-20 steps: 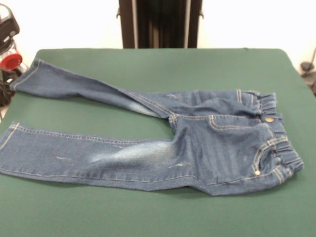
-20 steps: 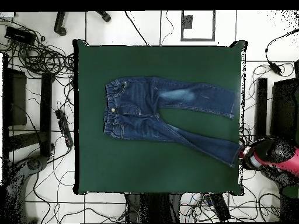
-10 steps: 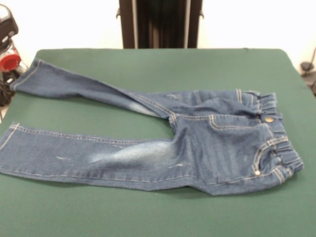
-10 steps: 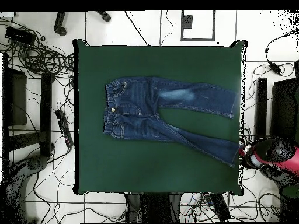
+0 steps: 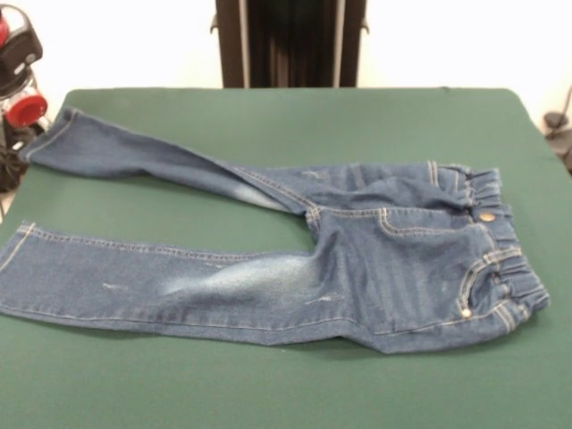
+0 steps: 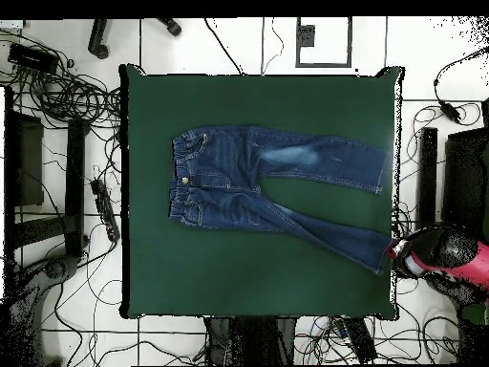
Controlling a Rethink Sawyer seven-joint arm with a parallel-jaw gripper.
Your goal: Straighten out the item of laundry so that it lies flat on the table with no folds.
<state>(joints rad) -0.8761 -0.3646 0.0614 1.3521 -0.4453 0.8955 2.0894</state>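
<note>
The item of laundry [image 5: 357,268], a small pair of blue jeans, lies spread on the green table [image 5: 286,116]. Its gathered waistband [image 5: 500,250] with a brass button is at the right, and both legs run left. The far leg [image 5: 125,150] angles away and shows a crease where it meets the seat. From overhead the jeans [image 6: 239,182] sit mid-table with the waistband left. The red and black arm [image 6: 441,258] stands off the table's edge beside the lower leg's cuff [image 6: 382,256]. It also shows at the left edge as the arm [image 5: 20,85]. I cannot make out the gripper's state.
Green cloth lies bare on all sides of the jeans. Cables [image 6: 57,96] and stands cover the floor around the table. A dark pedestal [image 5: 288,43] rises behind the far edge.
The arm's end has shifted a little beside the table's edge. The jeans lie as before.
</note>
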